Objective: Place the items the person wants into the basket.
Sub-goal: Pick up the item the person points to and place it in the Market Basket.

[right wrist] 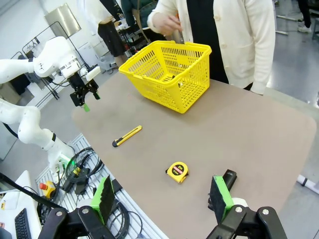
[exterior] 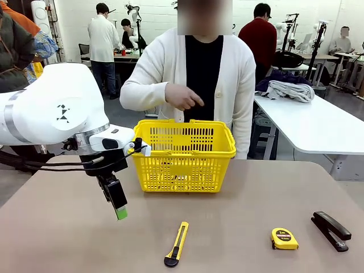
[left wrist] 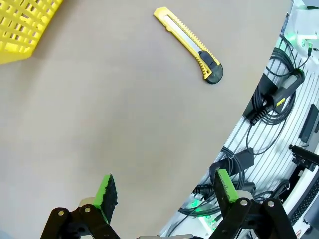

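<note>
A brown tabletop (exterior: 256, 193) with rounded corners fills the foreground. Off its far right corner stands a white table (exterior: 318, 128) with a heap of grey and dark clothing (exterior: 287, 89) at its far end. The floor (exterior: 128, 116) looks grey. Further desks (exterior: 122, 57) and what seem to be equipment stands line a white back wall (exterior: 156, 17), evenly lit.

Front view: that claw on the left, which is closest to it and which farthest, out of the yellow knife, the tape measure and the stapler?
From the left claw:
1. Utility knife, just right of it, near the front edge.
2. Tape measure, farther right.
3. Stapler, farthest, by the right edge.
</note>
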Robot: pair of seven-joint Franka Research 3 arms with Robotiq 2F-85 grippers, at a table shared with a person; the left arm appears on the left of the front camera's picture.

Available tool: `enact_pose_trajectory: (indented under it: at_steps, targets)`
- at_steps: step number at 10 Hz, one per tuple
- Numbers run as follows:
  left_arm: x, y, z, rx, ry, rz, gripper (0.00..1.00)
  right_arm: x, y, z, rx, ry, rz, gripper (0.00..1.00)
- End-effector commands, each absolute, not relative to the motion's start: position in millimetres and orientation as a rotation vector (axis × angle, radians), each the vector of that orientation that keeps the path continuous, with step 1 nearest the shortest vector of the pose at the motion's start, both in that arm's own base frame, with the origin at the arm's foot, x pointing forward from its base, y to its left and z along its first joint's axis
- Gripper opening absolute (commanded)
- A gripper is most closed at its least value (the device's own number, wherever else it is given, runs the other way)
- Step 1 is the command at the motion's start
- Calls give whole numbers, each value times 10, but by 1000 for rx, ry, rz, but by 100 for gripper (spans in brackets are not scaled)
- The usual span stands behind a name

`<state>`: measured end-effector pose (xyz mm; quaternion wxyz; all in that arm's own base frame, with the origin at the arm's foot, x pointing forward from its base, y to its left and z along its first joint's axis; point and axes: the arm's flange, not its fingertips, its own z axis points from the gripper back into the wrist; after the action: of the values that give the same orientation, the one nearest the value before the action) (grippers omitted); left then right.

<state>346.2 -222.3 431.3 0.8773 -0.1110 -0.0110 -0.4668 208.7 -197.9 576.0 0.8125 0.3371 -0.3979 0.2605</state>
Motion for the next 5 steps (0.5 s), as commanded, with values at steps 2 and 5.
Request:
enact_pose_trajectory:
  at_steps: [2, 5]
  targets:
    - [3314, -2638, 4207, -160, -23, -825, 100, 2107, -1978, 5765, 736, -876, 566, 100]
    - [3109, -3540, 4191, -38, 12, -662, 100, 2107, -1978, 5765, 736, -876, 566, 100]
